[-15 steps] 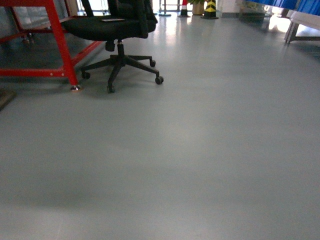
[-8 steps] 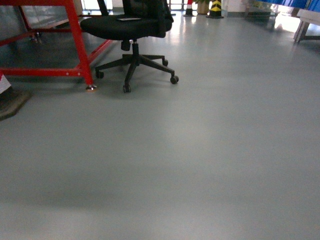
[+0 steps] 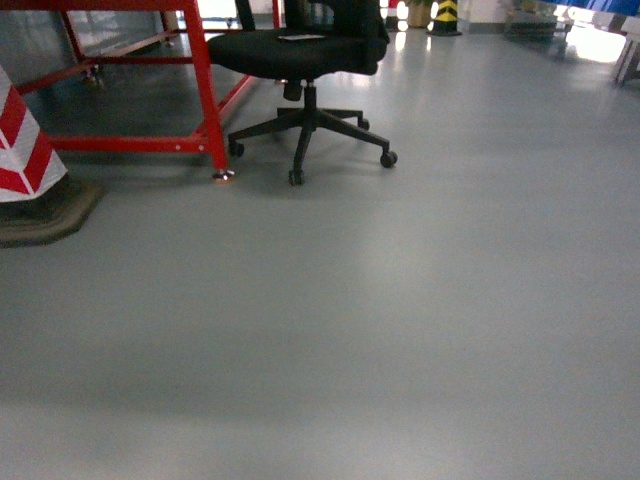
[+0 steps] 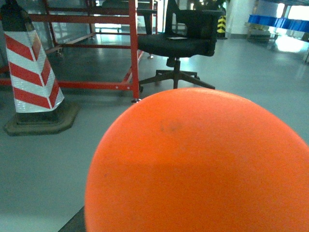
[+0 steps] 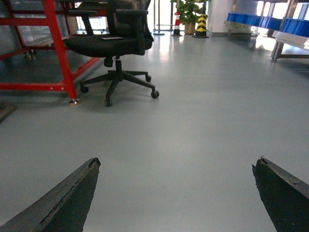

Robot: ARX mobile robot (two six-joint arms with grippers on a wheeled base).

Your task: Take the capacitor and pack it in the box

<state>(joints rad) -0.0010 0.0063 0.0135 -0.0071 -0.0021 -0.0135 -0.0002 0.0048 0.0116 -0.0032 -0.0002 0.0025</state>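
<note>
Rightward across the head view is how the scene has slid since the earlier frames: the black office chair (image 3: 310,70) and the red steel frame (image 3: 200,90) now sit nearer the middle of the top edge, and a red-and-white striped cone (image 3: 25,150), out of view a second ago, has come in at the left edge.

By count the head view holds one chair, one red frame and one striped cone on its dark base, all standing on the grey floor (image 3: 380,330). A second, yellow-and-black cone (image 3: 445,14) shows far off at the top edge, small and hard to read. The chair's back is cut off by the top edge, the striped cone by the left edge.

In the left wrist view a large orange rounded shape (image 4: 203,164) fills the lower right of the frame, so close that I cannot tell what it is. It hides most of the left gripper, but its fingers are partly apart, closed on it.

In the right wrist view the right gripper (image 5: 176,193) shows two dark fingertips (image 5: 72,198) at the bottom corners, set wide apart with only bare floor between them. Blue bins (image 5: 270,21) line the far right.

Neither the box nor any capacitor appears in any of the three views.
</note>
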